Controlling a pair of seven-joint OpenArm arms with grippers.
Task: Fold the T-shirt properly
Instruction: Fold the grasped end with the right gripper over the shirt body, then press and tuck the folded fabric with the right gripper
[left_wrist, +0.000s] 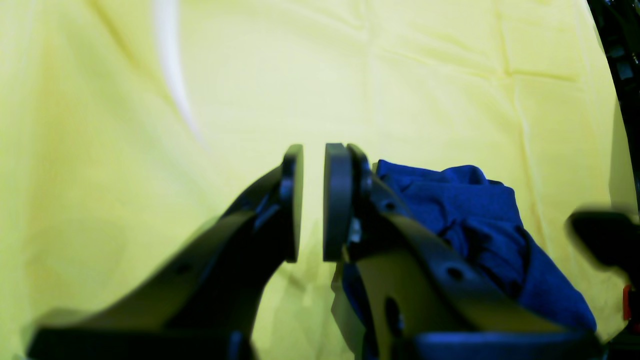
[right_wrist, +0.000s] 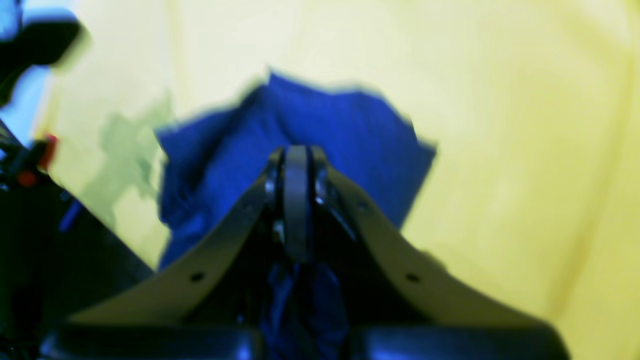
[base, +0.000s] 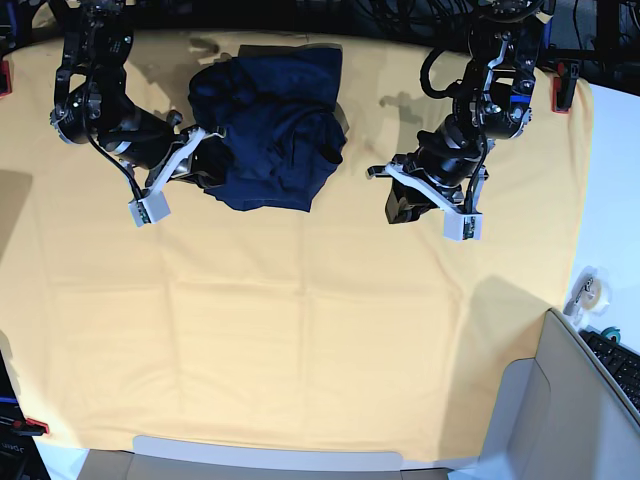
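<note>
At upper left, the right gripper (base: 203, 150) is shut above the bunched T-shirt (base: 270, 125); the left gripper (left_wrist: 312, 202), upper right, is held narrowly parted, empty.

We look down on a worktop (base: 300, 330) covered edge to edge by a yellow-orange cloth (base: 250, 370), creased in faint straight fold lines and lit evenly from above, with soft shadows at the far side. Red clamps (base: 560, 90) pinch the cloth at the far right edge and at the near left corner (base: 30, 427). Right of the worktop we see a white surface (base: 615, 180) with a roll of tape (base: 588, 290) and part of a dark keyboard (base: 625, 365). A grey box panel (base: 580, 420) stands at the near right corner. Dark cables (base: 400, 15) run along the far side.
</note>
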